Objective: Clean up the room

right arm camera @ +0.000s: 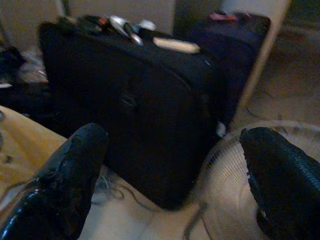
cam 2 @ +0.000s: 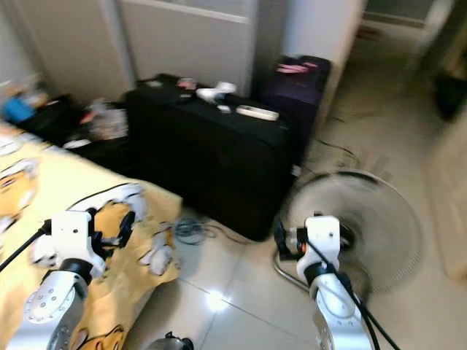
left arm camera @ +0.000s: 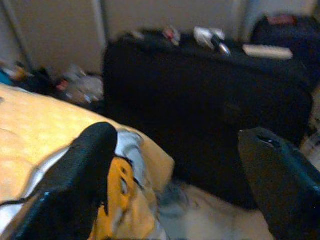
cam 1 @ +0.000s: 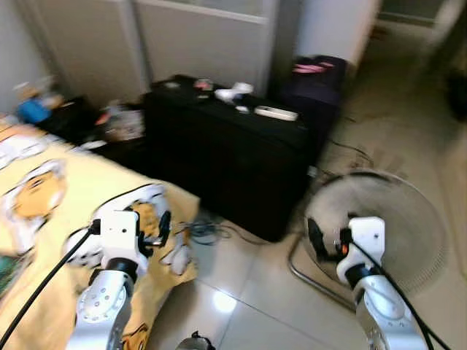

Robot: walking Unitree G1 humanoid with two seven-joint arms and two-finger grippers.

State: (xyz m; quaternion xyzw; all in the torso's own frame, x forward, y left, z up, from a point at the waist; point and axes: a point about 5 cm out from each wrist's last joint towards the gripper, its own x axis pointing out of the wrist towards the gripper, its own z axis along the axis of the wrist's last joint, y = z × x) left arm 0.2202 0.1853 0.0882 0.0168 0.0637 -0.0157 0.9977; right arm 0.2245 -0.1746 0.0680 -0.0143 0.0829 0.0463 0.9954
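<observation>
I see open pale tiled floor (cam 1: 255,292) between the yellow cartoon-print bedspread's corner (cam 1: 44,219) on my left and the round white wire-guard floor fan (cam 1: 387,219) on my right. Ahead stands a large black fabric suitcase (cam 1: 233,160), a white remote-like bar (cam 1: 275,113) and small clutter on its top, well beyond both grippers. My left gripper (left arm camera: 175,165) hovers over the bed corner, fingers spread wide; my right gripper (right arm camera: 172,165), equally wide, hangs before the fan.

Both silver arms raised forward, side by side, well apart. Left gripper (left arm camera: 175,170) with black fingers (left arm camera: 80,175) spread wide, nothing between. Right gripper (right arm camera: 175,170) likewise, fingers (right arm camera: 70,175) parted, empty.
</observation>
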